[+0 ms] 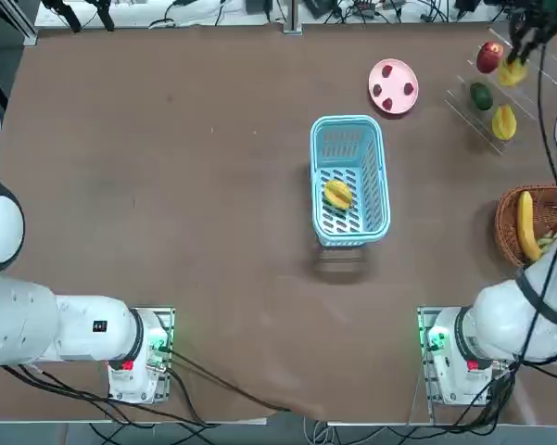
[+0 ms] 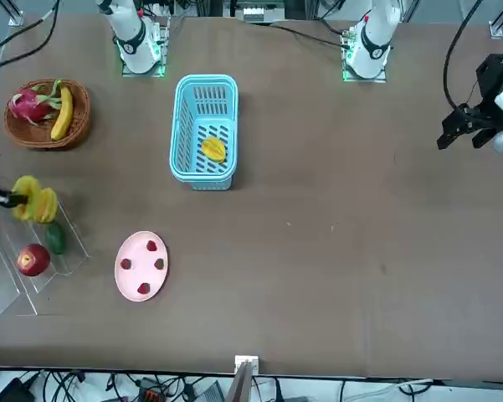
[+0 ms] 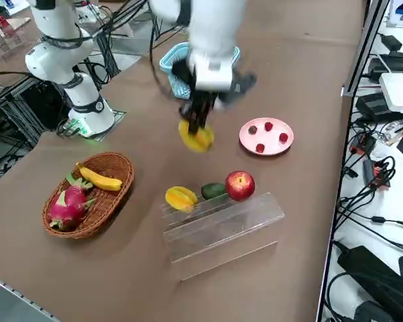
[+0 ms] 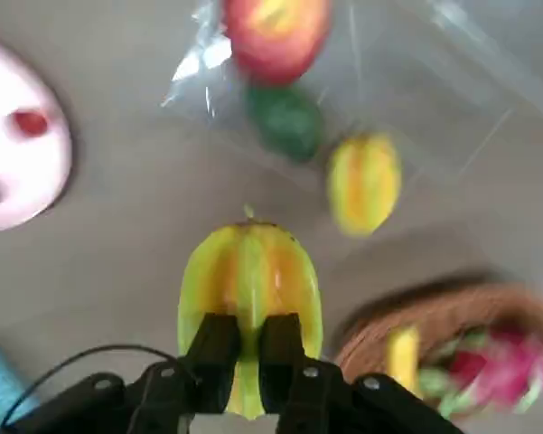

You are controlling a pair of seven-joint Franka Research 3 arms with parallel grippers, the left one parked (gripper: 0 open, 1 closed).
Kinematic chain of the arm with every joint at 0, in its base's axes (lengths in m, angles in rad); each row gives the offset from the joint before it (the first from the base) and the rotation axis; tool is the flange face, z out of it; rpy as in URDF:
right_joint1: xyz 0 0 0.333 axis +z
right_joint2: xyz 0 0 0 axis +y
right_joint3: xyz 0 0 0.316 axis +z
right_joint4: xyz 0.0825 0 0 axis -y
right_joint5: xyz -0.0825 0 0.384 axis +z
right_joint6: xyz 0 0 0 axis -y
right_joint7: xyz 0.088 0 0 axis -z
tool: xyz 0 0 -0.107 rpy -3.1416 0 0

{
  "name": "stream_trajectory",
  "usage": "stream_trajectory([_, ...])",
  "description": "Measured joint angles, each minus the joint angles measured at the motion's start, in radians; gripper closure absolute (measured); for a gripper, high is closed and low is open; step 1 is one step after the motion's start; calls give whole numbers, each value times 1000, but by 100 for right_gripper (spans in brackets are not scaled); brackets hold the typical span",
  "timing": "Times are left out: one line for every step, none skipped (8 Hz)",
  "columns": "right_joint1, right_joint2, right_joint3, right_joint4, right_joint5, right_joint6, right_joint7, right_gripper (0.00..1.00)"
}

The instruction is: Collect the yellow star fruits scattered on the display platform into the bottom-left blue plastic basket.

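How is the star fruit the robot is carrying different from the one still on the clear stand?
The carried star fruit hangs in the air, pinched in the right gripper with its jaws shut; the star fruit on the stand rests on the display platform, beside a green fruit, ungripped. Both are yellow and ridged.

Overhead, front, right-side views sharing the blue basket (image 1: 349, 179); wrist close-up.
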State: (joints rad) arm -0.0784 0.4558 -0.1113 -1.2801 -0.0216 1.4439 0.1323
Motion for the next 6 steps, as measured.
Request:
stream_trajectory([67,-35,2,-6,55,-78,114,82])
stream_trajectory([121,-69,3,-30,139,-116,233,82])
stream_trajectory([169,-107,5,-82,201,-116,327,82])
stream_trajectory([226,-151,6,-161,239,-81,411,82])
stream_trajectory([295,-205,7,-266,261,-5,492,82])
stream_trajectory([378,-266,8,-387,271,85,573,82])
